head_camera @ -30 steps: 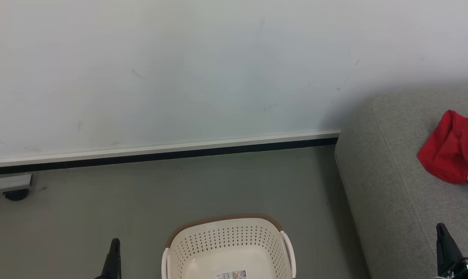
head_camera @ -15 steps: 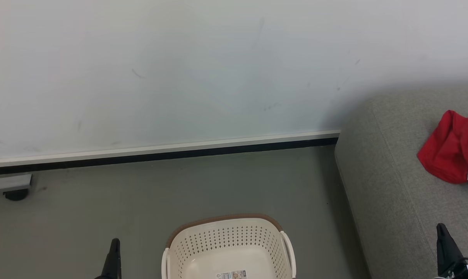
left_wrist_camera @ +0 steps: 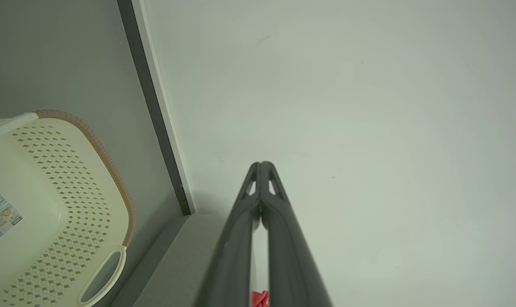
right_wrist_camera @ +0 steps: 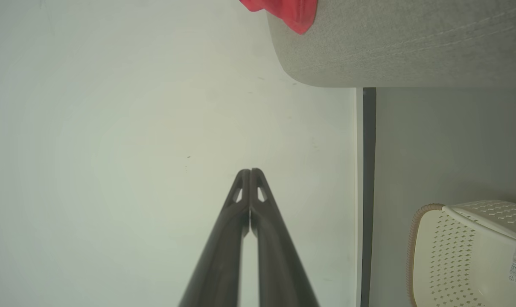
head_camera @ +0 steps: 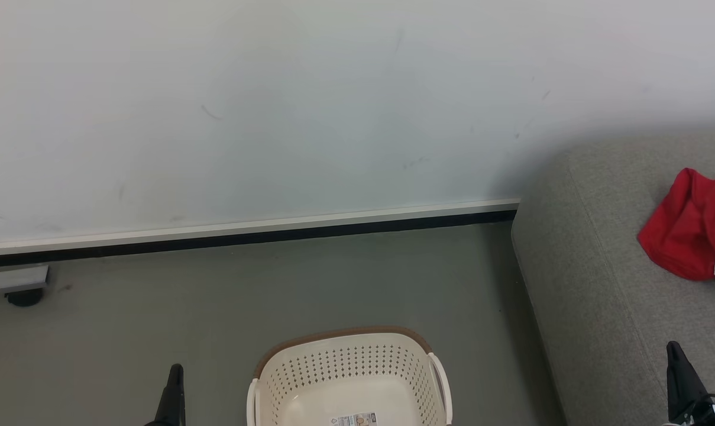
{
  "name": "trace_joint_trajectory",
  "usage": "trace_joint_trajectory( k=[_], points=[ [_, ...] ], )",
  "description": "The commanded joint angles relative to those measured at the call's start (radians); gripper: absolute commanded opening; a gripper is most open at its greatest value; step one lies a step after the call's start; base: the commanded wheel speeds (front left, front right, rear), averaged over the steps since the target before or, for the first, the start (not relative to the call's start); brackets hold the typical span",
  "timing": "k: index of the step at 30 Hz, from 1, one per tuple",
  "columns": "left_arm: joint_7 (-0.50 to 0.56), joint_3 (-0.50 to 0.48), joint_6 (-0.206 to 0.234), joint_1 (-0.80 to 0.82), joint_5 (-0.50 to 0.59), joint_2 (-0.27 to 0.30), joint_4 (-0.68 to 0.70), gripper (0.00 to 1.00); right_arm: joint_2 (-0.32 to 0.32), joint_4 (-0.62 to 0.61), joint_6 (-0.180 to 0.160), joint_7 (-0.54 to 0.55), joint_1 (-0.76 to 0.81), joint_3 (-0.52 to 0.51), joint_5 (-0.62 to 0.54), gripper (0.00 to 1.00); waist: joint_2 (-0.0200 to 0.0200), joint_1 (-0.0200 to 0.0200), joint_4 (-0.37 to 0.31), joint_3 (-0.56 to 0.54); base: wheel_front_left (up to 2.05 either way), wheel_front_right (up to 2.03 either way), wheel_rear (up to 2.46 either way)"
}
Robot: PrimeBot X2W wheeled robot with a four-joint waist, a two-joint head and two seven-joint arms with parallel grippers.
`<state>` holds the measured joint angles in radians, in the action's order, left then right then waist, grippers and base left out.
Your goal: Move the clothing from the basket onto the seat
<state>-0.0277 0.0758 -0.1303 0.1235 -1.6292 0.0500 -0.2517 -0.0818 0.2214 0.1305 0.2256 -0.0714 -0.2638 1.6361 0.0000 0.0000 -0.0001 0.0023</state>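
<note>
The cream basket with a brown rim stands on the floor at the bottom centre; the part of its floor that shows holds just a barcode label. Red clothing with white trim lies on the grey seat at the right. My left gripper is shut to the basket's left, holding nothing. My right gripper is shut over the seat's front part, well below the clothing. In the left wrist view my gripper points at the wall, basket at left. In the right wrist view my gripper does likewise, clothing on the seat at the top.
A pale wall with a dark baseboard runs behind the basket. A grey bar on a black caster sits at the far left. Grey floor lies between the basket and the wall.
</note>
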Motion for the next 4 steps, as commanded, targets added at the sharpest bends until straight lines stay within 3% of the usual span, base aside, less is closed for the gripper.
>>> trace_joint_trajectory(
  k=[1,4],
  points=[
    [0.0,-0.003,-0.003,0.002,-0.007,0.0,-0.002,0.0,0.004,0.002,0.0,0.004,-0.004,-0.002,-0.005,0.0,0.0,0.0,0.0,0.0,0.0,0.0,0.0],
    [0.0,-0.003,-0.003,0.002,-0.007,0.0,-0.002,0.0,0.004,0.002,0.0,0.005,-0.004,-0.003,-0.006,0.0,0.0,0.0,0.0,0.0,0.0,0.0,0.0]
  ],
)
